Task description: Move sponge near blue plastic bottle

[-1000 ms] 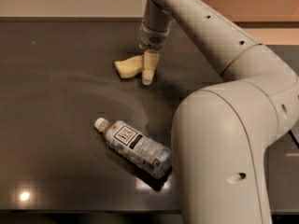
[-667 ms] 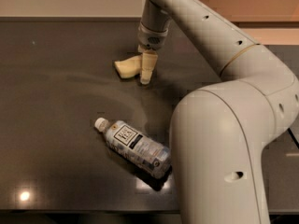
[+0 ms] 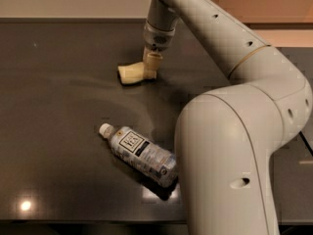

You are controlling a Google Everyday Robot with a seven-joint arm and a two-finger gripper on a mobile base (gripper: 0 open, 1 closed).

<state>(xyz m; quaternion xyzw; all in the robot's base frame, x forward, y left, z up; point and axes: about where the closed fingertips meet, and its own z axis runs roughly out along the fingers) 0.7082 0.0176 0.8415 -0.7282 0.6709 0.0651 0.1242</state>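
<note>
Sponge [image 3: 128, 74] sits on the far middle of the dark table [image 3: 54, 92], pale yellow, lying flat, its long side running left to right. Gripper [image 3: 150, 71] is down at the sponge's right end, touching or overlapping it from above; I cannot tell from this view whether the claw is clamped on it or just set over it.

Handling, my judgement: light, soft, squashy. It should give under a pinch and spring back, so no fear of breakage. A loose hold may let it sag or twist. It looks dry and matte, so it is not likely to slip. Best hold is across the narrow width, near an end or the middle, with a firm squeeze. The right end, under the claw now, looks workable.

Blue plastic bottle [image 3: 139, 151] lies on its side nearer the camera, white cap pointing up-left and label facing up. Its lower end touches or is hidden by the robot's arm [image 3: 234, 146]. It is well apart from the sponge, with bare table between them. It may roll if bumped, so I would set the sponge down beside it without touching.

Count:
- sponge: one
- bottle: one
- arm: one
- gripper: one
</note>
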